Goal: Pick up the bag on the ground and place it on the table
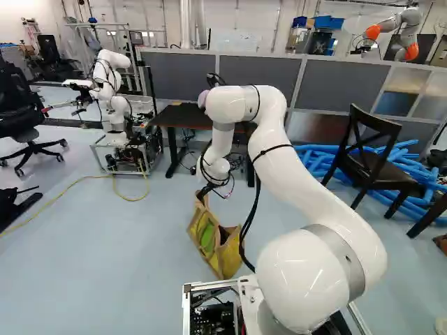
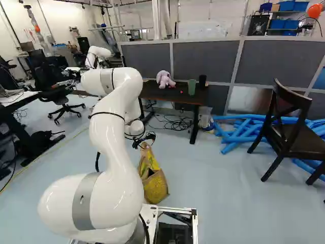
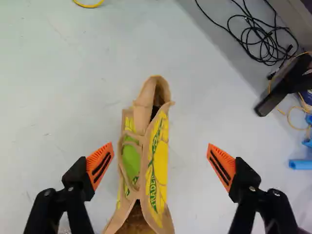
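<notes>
"Where is the bag [image 3: 161, 170] sitting, and what is the tool [image 3: 160, 144] doing?"

"The bag is standing on the floor [image 3: 58, 73], below the tool, which is hanging wide open with its orange pads [image 3: 100, 165] facing each other across it. Nothing is being gripped."

"So we're judging this as the reach for the pick-up?"

"Yes. The bag is showing nearer one pad than the other, so I'd be centring first, then lowering straight down until the pads are flanking the folded upper edge [image 3: 142, 114]."

"And the closing?"

"I'd be keeping that slow, taking both side panels together. If one pad is catching a panel early, the bag could be tipping or sliding."

"After that?"

"I'd be lifting high enough to clear the surface [image 2: 175, 95]."
</notes>
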Motion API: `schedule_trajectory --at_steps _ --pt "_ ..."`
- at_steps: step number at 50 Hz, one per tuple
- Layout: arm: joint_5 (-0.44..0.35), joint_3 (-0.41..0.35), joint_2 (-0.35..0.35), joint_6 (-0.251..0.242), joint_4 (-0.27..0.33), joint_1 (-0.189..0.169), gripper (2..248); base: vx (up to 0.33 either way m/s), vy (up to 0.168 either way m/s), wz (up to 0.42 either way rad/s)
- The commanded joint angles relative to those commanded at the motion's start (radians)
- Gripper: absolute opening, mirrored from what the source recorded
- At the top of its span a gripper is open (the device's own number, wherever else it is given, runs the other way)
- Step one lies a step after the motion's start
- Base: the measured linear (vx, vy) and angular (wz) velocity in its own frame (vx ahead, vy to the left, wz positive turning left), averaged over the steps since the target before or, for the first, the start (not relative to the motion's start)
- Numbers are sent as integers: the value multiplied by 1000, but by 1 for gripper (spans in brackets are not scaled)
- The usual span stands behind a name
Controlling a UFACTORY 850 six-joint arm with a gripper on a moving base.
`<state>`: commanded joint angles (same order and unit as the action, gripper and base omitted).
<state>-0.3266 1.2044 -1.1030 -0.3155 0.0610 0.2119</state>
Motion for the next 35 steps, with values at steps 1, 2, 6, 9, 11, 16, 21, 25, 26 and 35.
schedule_trajectory --at_steps 1,2,6,9,11,16,21,25,26,35 --pt "2 3 -4 0 0 1 247 0 0 0" --pt "5 6 -7 0 0 2 247 0 0 0" --pt "15 18 -22 0 0 5 247 0 0 0" --pt "24 27 -34 0 0 7 247 0 0 0" --pt "29 33 -41 0 0 8 247 0 0 0" --pt "45 49 -60 0 0 11 247 0 0 0" --pt "61 66 -79 0 0 12 247 0 0 0" --pt "75 80 -95 0 0 13 247 0 0 0" --pt "78 83 -98 0 0 14 247 0 0 0" --pt "109 115 -134 0 0 14 247 0 0 0"
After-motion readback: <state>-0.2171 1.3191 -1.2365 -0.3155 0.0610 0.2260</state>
